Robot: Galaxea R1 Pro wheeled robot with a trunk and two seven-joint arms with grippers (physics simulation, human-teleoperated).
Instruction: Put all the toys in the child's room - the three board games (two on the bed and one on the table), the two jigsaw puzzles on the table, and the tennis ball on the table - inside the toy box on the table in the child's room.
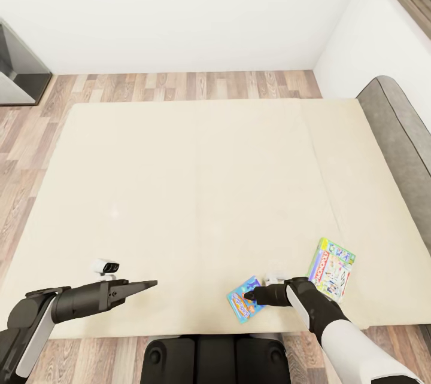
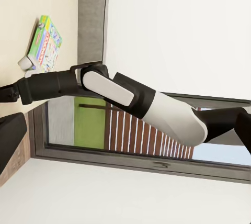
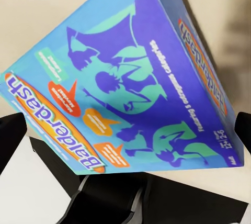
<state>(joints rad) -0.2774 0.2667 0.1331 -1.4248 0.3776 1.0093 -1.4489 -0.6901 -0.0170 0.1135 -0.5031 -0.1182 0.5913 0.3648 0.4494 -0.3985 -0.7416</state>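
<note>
Two board games lie near the front edge of the cream bed (image 1: 197,180). The blue Balderdash box (image 1: 239,306) is the nearer one, seen close up in the right wrist view (image 3: 130,77). My right gripper (image 1: 250,297) is at this box and open, with a fingertip (image 3: 10,135) showing at either side of it. A green and white board game (image 1: 332,267) lies just right of that arm, also visible in the left wrist view (image 2: 46,43). My left gripper (image 1: 149,283) hovers open over the bed's front left, holding nothing. The table, toy box, puzzles and ball are out of view.
A grey headboard (image 1: 401,133) runs along the bed's right side. Wooden floor (image 1: 179,82) lies beyond the bed, with a white wall behind it and a dark cabinet (image 1: 18,67) at far left. My base (image 1: 215,360) stands against the bed's front edge.
</note>
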